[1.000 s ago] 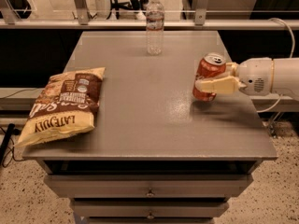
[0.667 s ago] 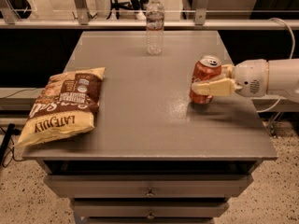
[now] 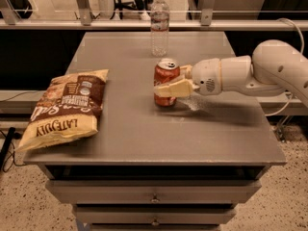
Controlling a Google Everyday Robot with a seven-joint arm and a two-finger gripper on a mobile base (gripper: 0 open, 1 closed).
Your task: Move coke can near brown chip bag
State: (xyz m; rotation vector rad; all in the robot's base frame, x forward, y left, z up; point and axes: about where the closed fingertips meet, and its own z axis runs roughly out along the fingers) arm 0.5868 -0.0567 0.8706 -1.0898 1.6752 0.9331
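The red coke can (image 3: pixel 166 76) stands upright near the middle of the grey table (image 3: pixel 144 129). My gripper (image 3: pixel 169 83) reaches in from the right and is shut on the can, one pale finger (image 3: pixel 173 89) across its front. The brown chip bag (image 3: pixel 67 109) lies flat at the table's left front, its pale yellow band toward the front edge. A gap of bare table about half the bag's width lies between the can and the bag.
A clear plastic water bottle (image 3: pixel 160 25) stands at the back middle of the table, behind the can. My white arm (image 3: pixel 260 71) stretches over the right side. Drawers (image 3: pixel 154 196) sit below the front edge. A railing runs behind the table.
My gripper has carried the coke can leftward from the right side of the table to near its middle, closer to the chip bag. The bag and bottle have not moved.
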